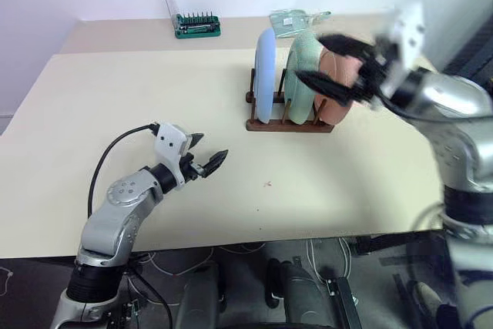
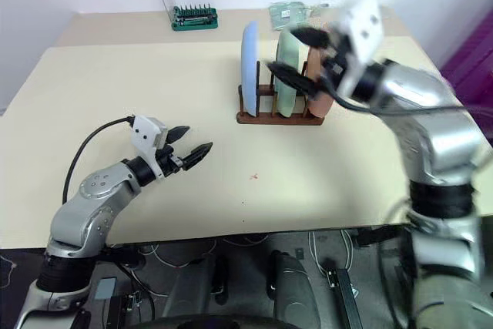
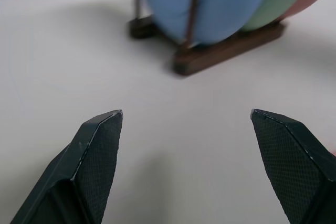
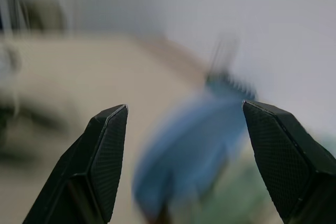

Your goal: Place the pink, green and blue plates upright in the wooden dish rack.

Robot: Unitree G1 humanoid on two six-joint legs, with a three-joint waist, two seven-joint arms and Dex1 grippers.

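Observation:
The wooden dish rack (image 1: 289, 125) stands just right of the middle of the table, toward the back. Three plates stand upright in it: the blue plate (image 1: 266, 75) on the left, the green plate (image 1: 302, 71) in the middle, the pink plate (image 1: 343, 98) on the right. My right gripper (image 1: 308, 58) hangs open and empty at the height of the plates' tops, in front of the green and pink ones. My left gripper (image 1: 214, 145) is open and empty, low over the table, left of and nearer than the rack, pointing toward it (image 3: 226, 51).
A green bit holder (image 1: 197, 25) with a raised clear lid stands at the back of the table. A clear packet (image 1: 296, 19) lies behind the rack. Bare tabletop (image 1: 154, 90) spreads between the left gripper and the rack. Cables hang below the front edge.

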